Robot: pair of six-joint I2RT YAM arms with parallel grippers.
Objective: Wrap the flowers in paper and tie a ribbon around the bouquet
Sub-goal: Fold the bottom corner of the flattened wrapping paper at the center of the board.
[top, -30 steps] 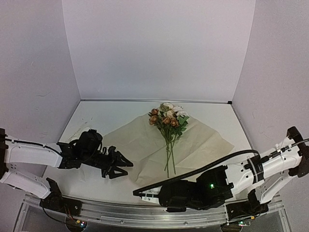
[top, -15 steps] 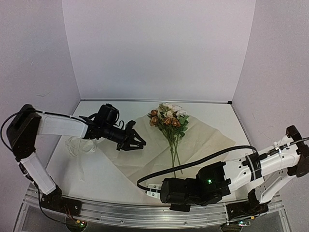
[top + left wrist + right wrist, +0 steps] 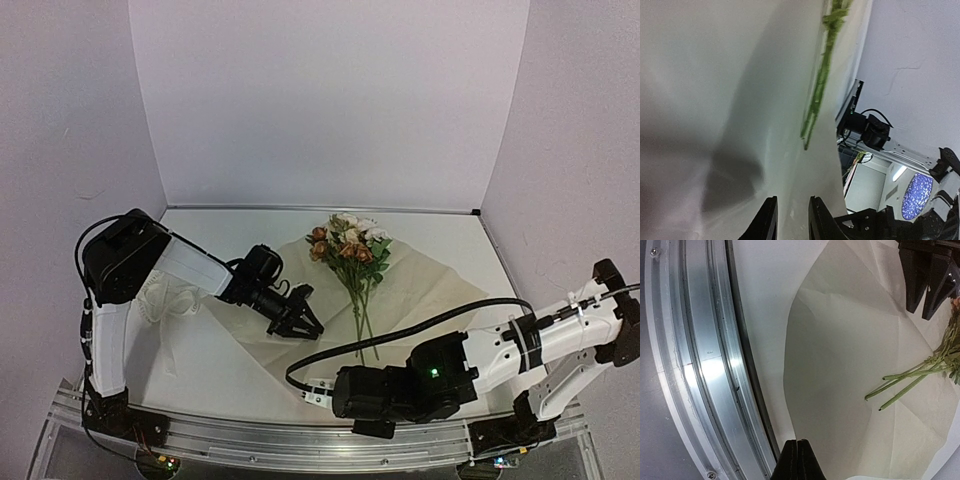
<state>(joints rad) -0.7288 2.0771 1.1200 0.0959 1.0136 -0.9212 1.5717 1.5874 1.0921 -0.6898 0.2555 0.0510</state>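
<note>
White tabletop, boxed in by plain pale walls, carries the paper (image 3: pixel 430 285) spread across its middle. The flowers (image 3: pixel 347 242) lie on top of it, heads at the far end and thin stems running toward the near edge, so the long axis of the bunch lies far-to-near. The left gripper (image 3: pixel 300 322) hovers low over the paper, jaws slightly parted with nothing between them. The stems lie just ahead of its fingertips and a little to one side, not touching, and cross its line of reach at an angle. The right gripper (image 3: pixel 797 460) is clenched, apparently on the paper's near corner, which rises toward its fingertips. The cut stem ends lie well ahead of these jaws and point back at them. The left gripper is judged the nearer to the stems. The ribbon (image 3: pixel 158 300) lies bunched behind the left jaws, beside that arm, untouched.
</note>
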